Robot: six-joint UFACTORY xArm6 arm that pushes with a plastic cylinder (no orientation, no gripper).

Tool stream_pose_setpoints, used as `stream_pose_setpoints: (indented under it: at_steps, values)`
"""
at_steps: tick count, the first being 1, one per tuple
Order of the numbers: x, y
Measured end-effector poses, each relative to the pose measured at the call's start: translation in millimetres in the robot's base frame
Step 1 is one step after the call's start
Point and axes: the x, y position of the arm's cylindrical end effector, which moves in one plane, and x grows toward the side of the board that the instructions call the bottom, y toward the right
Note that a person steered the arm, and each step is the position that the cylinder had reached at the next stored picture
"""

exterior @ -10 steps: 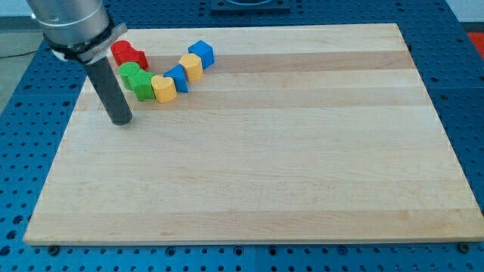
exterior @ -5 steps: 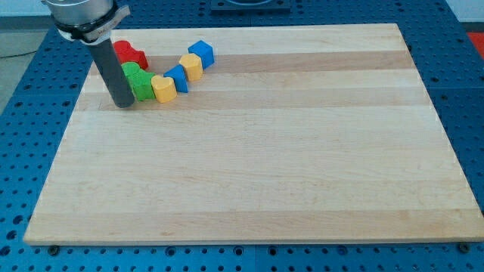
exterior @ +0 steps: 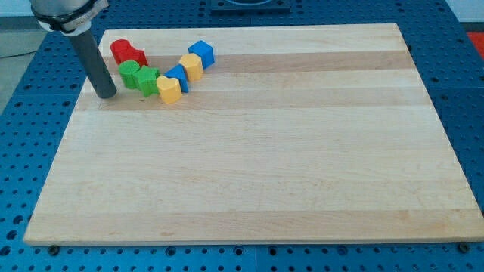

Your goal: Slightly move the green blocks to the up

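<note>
The wooden board (exterior: 302, 151) fills the view, sitting on a blue perforated table (exterior: 469, 113), and all the action is packed into its upper left corner. The dark rod comes down from the view's top left, and my tip (exterior: 106, 95) rests on the board near its left edge. There are no jaws here, so nothing is open, closed or clamped; it is a bare rod that can only push.

To the right of my tip, just beside it with a sliver of bare board between, sit the 2 green blocks. The left green block (exterior: 131, 73) is up and right of my tip; the right green block (exterior: 148, 80) touches it, farther right. Together they make a short bar whose long axis runs from the view's upper left to its lower right. The left one is a cylinder, the right one a star.

I judge my tip sits left of the pair and only slightly below, which suits a sideways nudge better than an upward one. To send them toward the view's top, it should get beneath them.

Watch the neighbours. The red blocks (exterior: 127, 53), 2 of them it seems, lie directly above the greens, up and right of my tip, so room for travel is small. A yellow block (exterior: 169, 89) touches the right green block's far side, then a blue block (exterior: 178, 77), another yellow block (exterior: 192, 66) and a blue cube (exterior: 202, 53) climb away up and right.
</note>
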Motion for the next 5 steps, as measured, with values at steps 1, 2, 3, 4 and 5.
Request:
stream_pose_setpoints:
  at_steps: [1, 2, 3, 4, 5]
  values:
    - [-3, 25]
    - [-4, 32]
    - [-5, 10]
    - [-8, 0]
    - [-10, 11]
